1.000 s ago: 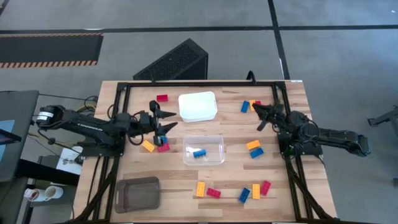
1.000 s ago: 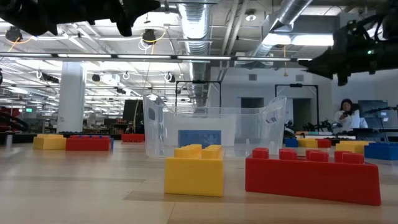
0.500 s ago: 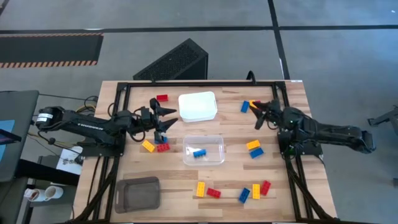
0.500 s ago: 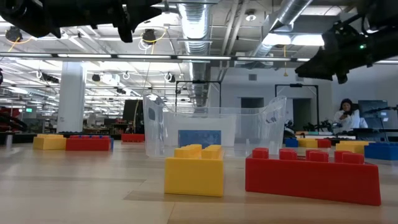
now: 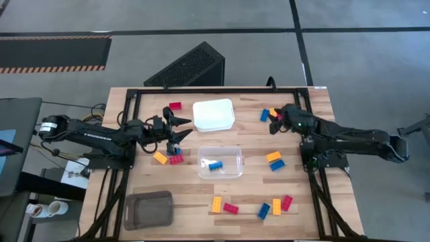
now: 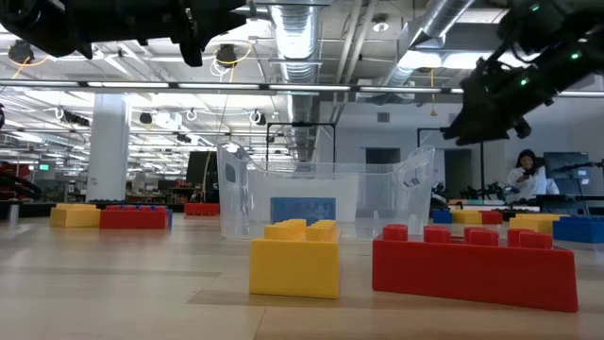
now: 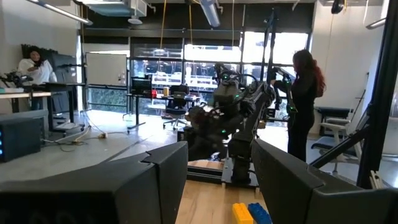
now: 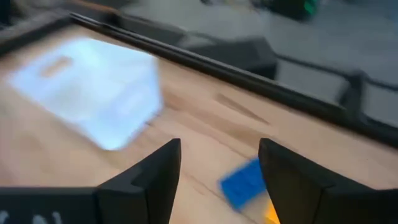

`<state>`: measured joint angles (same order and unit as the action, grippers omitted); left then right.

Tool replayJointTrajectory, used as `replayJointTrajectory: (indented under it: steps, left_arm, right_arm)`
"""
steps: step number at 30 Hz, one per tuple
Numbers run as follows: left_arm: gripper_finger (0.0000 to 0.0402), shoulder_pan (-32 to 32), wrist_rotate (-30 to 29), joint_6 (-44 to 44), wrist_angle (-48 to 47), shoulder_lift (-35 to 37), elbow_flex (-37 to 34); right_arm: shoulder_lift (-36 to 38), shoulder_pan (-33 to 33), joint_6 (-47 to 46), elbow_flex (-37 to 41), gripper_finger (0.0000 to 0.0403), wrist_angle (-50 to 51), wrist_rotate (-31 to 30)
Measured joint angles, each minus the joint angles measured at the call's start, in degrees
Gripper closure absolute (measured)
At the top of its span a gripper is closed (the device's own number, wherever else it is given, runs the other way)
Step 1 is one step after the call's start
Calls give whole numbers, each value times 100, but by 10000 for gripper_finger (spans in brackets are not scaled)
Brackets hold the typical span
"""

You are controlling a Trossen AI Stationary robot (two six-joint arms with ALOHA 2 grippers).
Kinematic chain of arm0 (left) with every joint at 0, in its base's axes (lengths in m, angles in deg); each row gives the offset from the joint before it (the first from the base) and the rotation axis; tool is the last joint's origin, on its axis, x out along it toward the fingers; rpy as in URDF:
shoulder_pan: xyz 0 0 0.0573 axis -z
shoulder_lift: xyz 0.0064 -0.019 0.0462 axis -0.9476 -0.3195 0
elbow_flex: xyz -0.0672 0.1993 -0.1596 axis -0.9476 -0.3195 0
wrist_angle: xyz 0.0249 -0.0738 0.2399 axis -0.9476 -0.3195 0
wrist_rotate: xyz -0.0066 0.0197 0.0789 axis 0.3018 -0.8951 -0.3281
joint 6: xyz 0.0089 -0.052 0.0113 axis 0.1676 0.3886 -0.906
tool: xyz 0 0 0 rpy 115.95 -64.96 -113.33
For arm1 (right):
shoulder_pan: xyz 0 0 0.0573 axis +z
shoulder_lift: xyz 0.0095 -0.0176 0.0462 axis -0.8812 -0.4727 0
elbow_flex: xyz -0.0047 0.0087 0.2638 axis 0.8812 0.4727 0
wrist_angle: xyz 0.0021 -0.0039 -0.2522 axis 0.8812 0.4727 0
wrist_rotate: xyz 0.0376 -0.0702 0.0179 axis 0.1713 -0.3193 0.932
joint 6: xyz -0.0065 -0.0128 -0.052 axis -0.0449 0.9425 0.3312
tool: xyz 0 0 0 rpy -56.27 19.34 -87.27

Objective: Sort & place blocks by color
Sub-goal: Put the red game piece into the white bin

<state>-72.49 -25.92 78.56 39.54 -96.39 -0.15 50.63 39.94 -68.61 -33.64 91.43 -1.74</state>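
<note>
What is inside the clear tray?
The clear tray holds one blue block, seen through its walls from the low view too. Nothing else shows inside; the tray is uncovered.

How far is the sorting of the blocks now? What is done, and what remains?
Done: only one blue block lies in the clear tray. The white tray and grey tray show no blocks. In hand: the right gripper, open, reaches the blue block near the table's far edge; the left gripper is open above the table. Left: every other block on the table.

red, blue, yellow blocks [image 5: 274, 160], white tray [image 5: 213, 115], grey tray [image 5: 149, 209]
</note>
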Motion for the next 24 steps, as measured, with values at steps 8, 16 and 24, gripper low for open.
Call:
replayJointTrajectory:
  steps: [8,16,24]
  left_arm:
    - [233,0,19,73,-3,0,0]
    - [233,0,25,85,-15,0,0]
    - [233,0,27,97,-15,0,0]
  right_arm:
    - [-1105,-1184,-569,-797,179,1463,23]
    - [-2339,-1935,-722,-1248,188,2133,321]
    - [-3407,-2298,-688,-1300,195,2059,363]
